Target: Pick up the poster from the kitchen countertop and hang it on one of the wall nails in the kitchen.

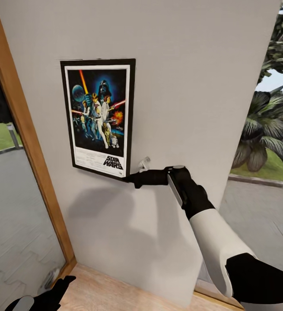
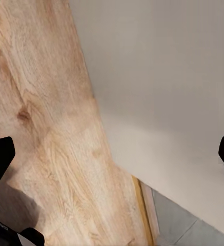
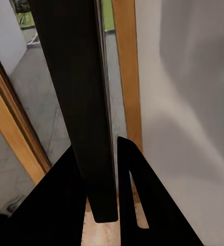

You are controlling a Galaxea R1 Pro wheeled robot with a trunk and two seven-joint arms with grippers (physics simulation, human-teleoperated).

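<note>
Black-framed rectangular Star Wars poster (image 1: 99,117) held away from plain pale wall (image 1: 193,86), beside light wooden door frame (image 1: 24,129). Right tool (image 1: 130,177) closed on poster's lower right corner; in right wrist view, dark frame edge (image 3: 86,113) pinched between black fingers (image 3: 137,205). Left tool (image 2: 112,154) low over wooden floor (image 2: 45,128), spread wide, holding nothing.

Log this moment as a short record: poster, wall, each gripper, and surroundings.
poster: held away from the pale wall, upright, slightly tilted
right gripper: at the poster's lower right corner, fingers closed on the black frame edge
left gripper: low, near the floor, fingers apart, holding nothing
nail: on the wall, just right of the poster's lower right corner
floor: light wood boards
left of wall: wooden frame with glass, lawn outside
right of wall: leafy plants outdoors
</note>
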